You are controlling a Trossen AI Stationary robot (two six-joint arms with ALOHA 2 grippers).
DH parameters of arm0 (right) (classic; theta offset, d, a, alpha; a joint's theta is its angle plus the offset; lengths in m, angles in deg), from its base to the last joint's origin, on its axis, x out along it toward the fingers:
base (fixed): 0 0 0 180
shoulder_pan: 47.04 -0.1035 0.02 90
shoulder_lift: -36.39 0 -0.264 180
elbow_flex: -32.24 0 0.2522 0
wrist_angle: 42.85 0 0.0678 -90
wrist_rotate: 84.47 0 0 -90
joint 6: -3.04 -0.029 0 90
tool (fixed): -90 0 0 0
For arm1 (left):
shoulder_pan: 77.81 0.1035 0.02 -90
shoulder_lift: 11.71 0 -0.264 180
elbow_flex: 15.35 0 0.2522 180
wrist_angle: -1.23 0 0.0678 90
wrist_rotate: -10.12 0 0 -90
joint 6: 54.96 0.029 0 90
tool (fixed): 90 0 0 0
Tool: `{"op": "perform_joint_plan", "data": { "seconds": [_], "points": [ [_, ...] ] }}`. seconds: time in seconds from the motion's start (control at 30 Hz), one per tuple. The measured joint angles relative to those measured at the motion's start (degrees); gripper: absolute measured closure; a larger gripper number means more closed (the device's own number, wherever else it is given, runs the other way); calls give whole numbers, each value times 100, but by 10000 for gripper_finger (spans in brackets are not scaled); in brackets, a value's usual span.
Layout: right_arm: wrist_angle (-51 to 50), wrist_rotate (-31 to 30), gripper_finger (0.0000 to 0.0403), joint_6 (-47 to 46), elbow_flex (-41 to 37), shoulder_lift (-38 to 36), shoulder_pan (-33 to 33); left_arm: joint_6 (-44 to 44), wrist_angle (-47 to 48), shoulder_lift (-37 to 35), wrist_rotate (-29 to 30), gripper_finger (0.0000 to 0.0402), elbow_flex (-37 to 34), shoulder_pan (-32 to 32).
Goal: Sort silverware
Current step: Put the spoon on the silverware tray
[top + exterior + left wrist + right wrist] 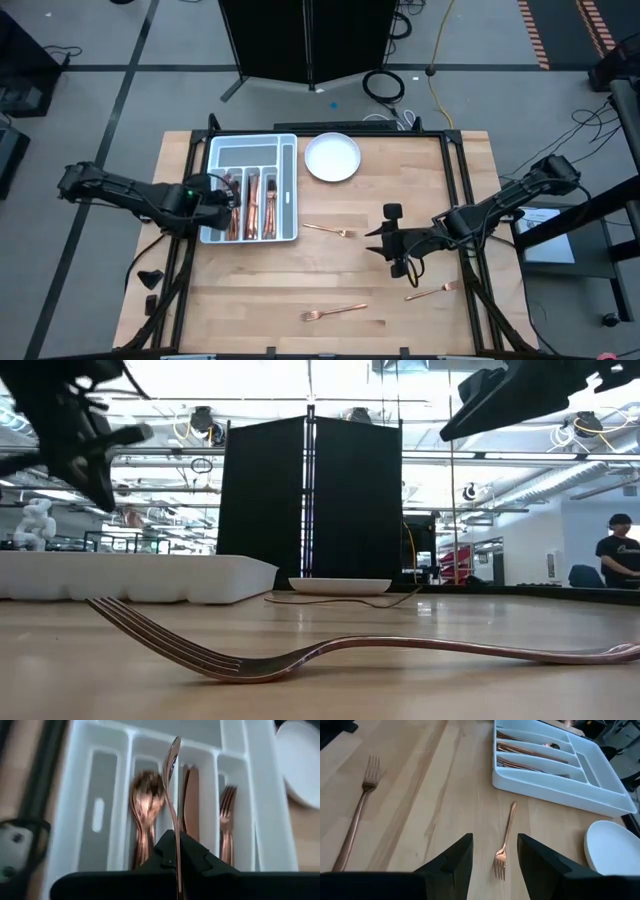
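Note:
The copper silverware is partly sorted in the grey tray (212,150): spoons (145,800), knives (190,785) and forks (227,807) lie in separate compartments. Three forks lie flat on the wooden table: one mid-table (328,230), one near the front (333,312) and one at front right (432,292). My left gripper (228,197) hovers over the tray's left part, shut on a spoon (172,765). My right gripper (494,840) is open above the table. The mid-table fork (505,840) lies just ahead of its fingers, untouched. My left gripper pinches the spoon's handle (176,837) between its two fingers. The spoon sticks out forward past the fingertips, seen edge-on, with its bowl (173,755) at the free end. It is clear of the tray, above the spoon and knife compartments.
A white round plate (332,157) sits right of the tray at the table's far edge. In the low view a fork (300,655) lies close in front, with the tray (140,575) and plate (340,585) behind it. A person (618,555) stands in the room beyond.

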Motion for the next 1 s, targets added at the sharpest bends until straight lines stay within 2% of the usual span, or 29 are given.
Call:
{"op": "perform_joint_plan", "data": {
  "seconds": [0.27,0.53,0.9,1.0],
  "points": [
    [-4,38,259,-41,2,0,-2,13,-1072,10,-92,401,-720,24],
    [78,133,259,-111,2,0,2,12,-1403,62,-457,401,-1027,28],
    [179,149,259,-129,7,0,2,185,-1476,307,-488,401,-1088,256],
    [210,147,259,-153,7,0,2,409,-1485,310,-493,387,-1088,387]
  ]
}}
